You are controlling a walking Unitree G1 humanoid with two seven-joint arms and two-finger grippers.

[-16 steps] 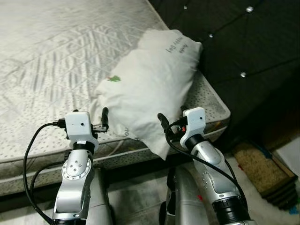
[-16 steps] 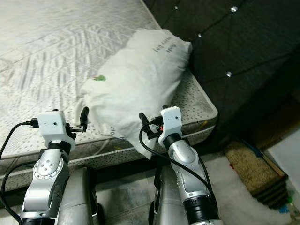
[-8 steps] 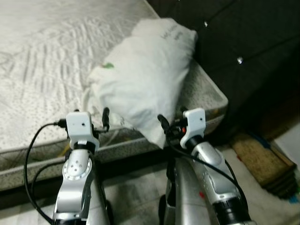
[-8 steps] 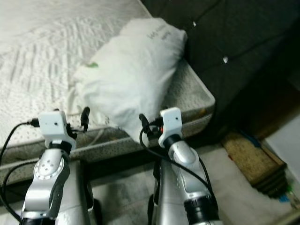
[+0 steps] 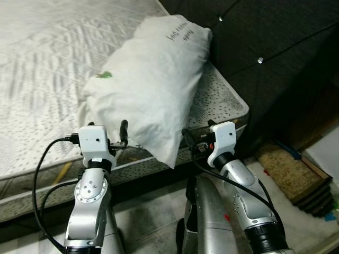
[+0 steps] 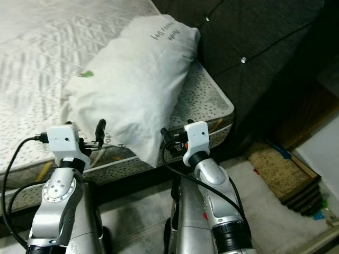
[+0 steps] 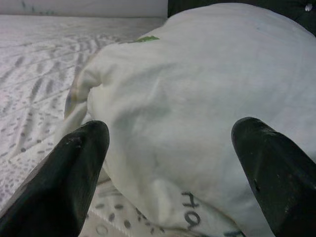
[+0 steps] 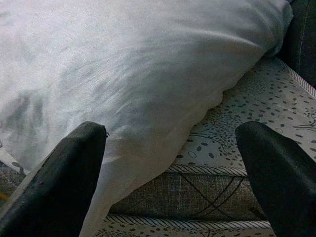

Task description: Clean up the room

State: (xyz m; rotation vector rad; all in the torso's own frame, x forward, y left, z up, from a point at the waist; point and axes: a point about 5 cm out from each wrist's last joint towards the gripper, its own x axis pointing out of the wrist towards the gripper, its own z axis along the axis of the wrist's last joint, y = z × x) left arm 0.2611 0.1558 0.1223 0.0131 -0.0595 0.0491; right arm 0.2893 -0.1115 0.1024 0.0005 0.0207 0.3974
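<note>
Spreading across the upper left of the head view: a bare mattress [image 5: 47, 63], pale grey and quilted, with a dotted border along its near edge. Rising behind it in the upper right: a dark tufted headboard [image 5: 275, 47] set with small shiny buttons. Showing at the bottom of the frame, between and beside the arms: a pale floor [image 5: 153, 222].

Lying slantwise on the mattress corner, from the upper middle of the frame down toward the centre: a big white pillow [image 5: 153, 79], one end touching the headboard, the other drooping over the mattress edge between the 2 arms. Showing on its cloth: a small green mark toward the left and some dark lettering near the top end.

Sitting in the lower right corner of the frame, on the floor near the headboard: a brown mat [image 5: 288, 169] resting on a dark stack.

Reaching up from the lower left of the frame: the left gripper [image 7: 168, 148], released, its 2 black fingers spread wide, hanging just before the drooping end of the pillow, not touching it as far as the wrist view tells.

Reaching up from the lower middle of the frame: the right gripper [image 8: 173, 163], likewise released with fingers wide apart, pointing at the pillow's underside and the mattress edge just beside it, grasping nothing.

Trailing from the left wrist down the lower left of the frame: a black cable [image 5: 38, 174].
</note>
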